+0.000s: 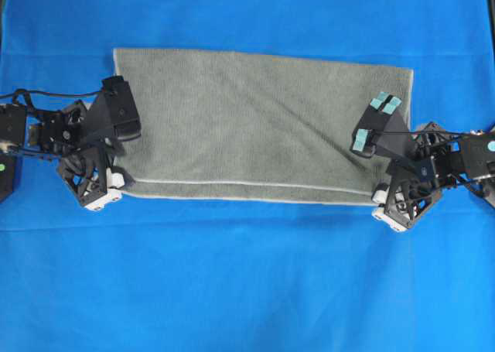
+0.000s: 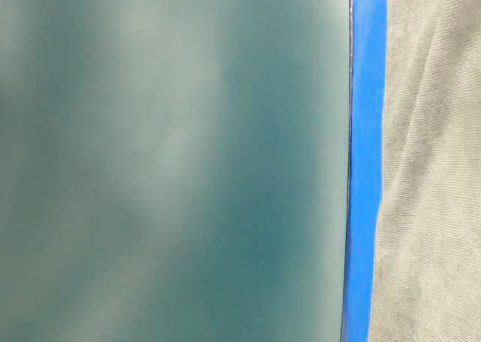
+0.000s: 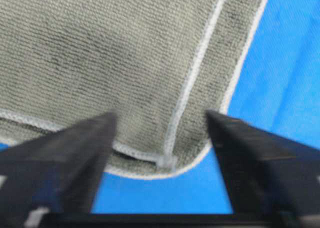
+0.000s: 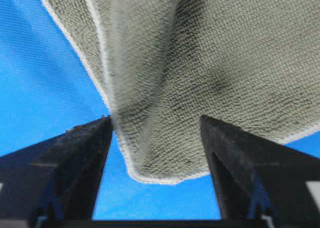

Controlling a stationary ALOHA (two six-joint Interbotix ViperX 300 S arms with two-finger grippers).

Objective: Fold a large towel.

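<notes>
On the blue counter, one item: the towel, grey-green, pale hem, lying flat and folded once, its doubled edges along the near side of the overhead view. We record its long axis running left to right, from one arm to the other.

Left claw: spread wide, holding nothing, set at the towel's left end over the near-left corner. Its wrist view shows the stacked corner lying between the open jaws, on the counter.

Right claw: likewise spread, holding nothing, over the right end; its wrist view shows the corner between the jaws, a slight ridge in the cloth there.

We judge each arm equally near its own end, so a next fold would likely bring one long side across to the other.
</notes>
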